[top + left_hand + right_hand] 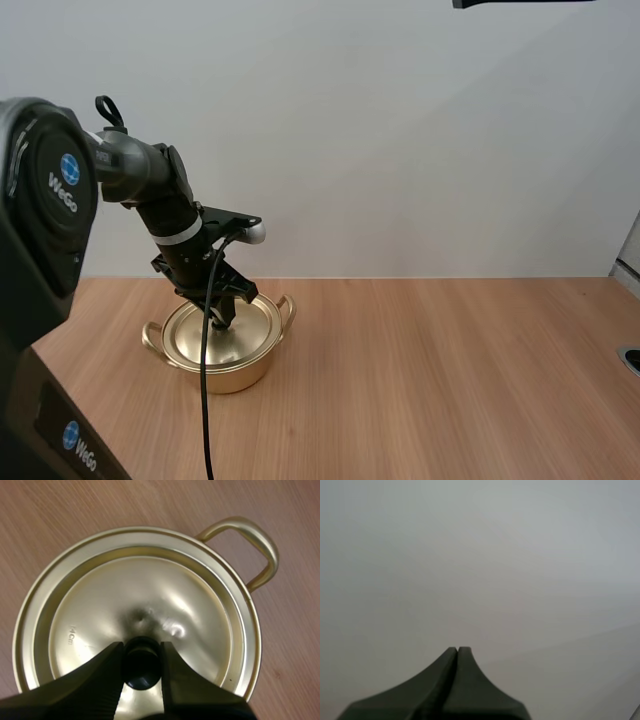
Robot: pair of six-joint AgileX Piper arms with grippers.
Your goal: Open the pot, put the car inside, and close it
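The left gripper (141,650) is clamped on the black knob (142,667) in the middle of a gold lid (150,600). Its two dark fingers (102,672) are parted only by the knob's width and press it from either side. The lid sits level inside the rim of the pot (236,376), apparently fully seated, so the closing step looks done but for letting go of the knob.

The pot stands on the left part of the wooden surface (450,380), directly under the left arm's wrist. One looped handle (255,542) points right and slightly away, and its twin points left. The knob lies straight below the gripper, not off to one side, so the coming move appears to turn on a clean release. Any sideways drag could catch the lid on the rim or shift the light pot.

The right gripper (457,652) is closed on nothing, its fingers pressed together into one wedge and facing a blank pale background. By the high view, the left arm is plainly the nearer one for the lid.
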